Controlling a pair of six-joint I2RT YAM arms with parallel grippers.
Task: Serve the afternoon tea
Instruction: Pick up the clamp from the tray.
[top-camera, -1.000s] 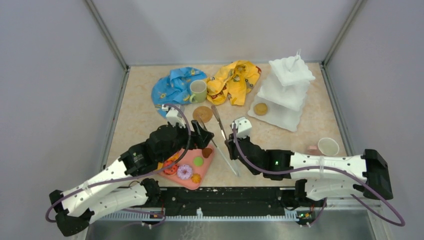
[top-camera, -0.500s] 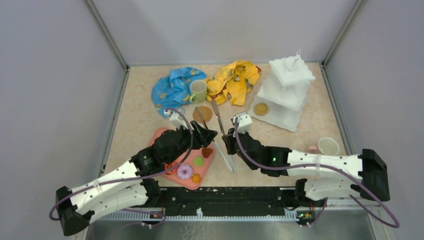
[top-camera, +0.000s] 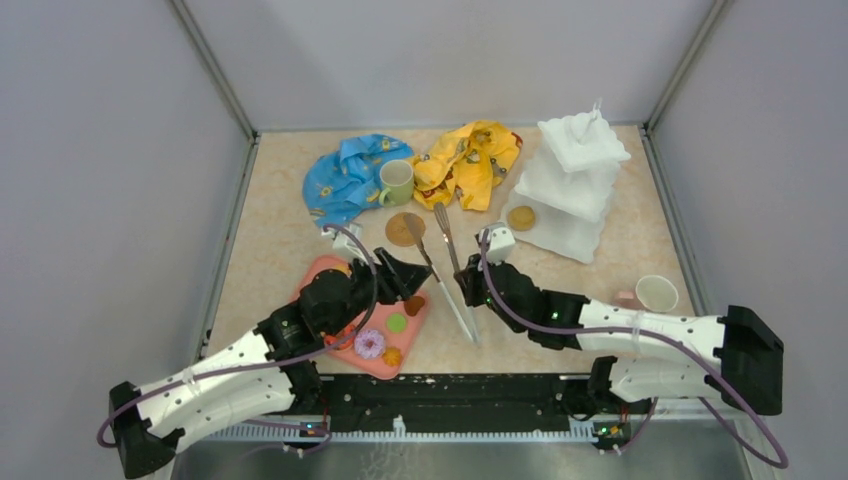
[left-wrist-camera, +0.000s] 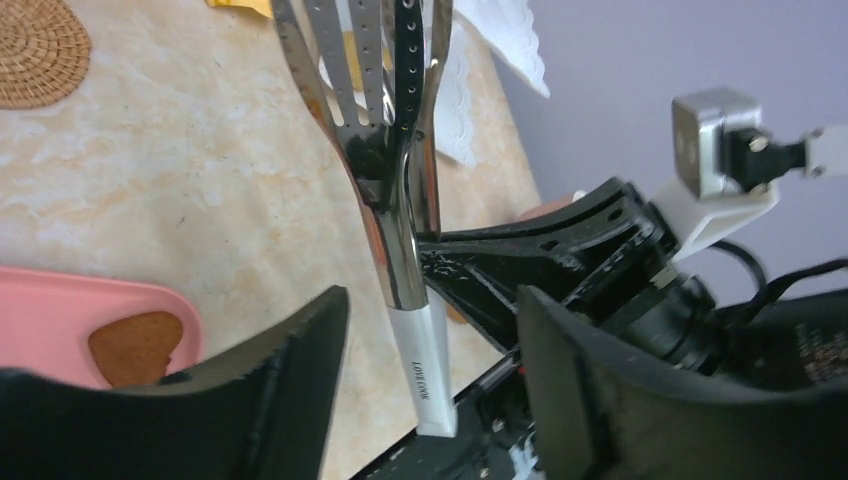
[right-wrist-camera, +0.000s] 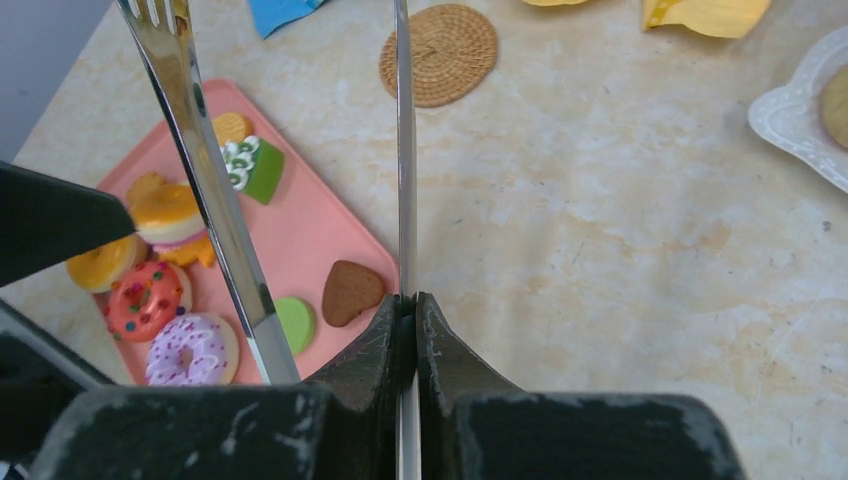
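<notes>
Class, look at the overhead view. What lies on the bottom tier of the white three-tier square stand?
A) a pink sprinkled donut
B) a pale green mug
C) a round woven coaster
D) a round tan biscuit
D: a round tan biscuit is the only thing lying on the bottom tier of the white three-tier square stand.

pink tray (right-wrist-camera: 310, 230), pale green mug (top-camera: 396, 182), woven brown coaster (right-wrist-camera: 438, 55)

Tray (right-wrist-camera: 300, 228): flat, pink, near the tabletop's (top-camera: 280, 205) front edge.
Cloths: blue cloth (top-camera: 345, 175) and yellow cloth (top-camera: 470, 160), crumpled at the back.
Tongs (left-wrist-camera: 397, 250): metal, right of the tray.
</notes>
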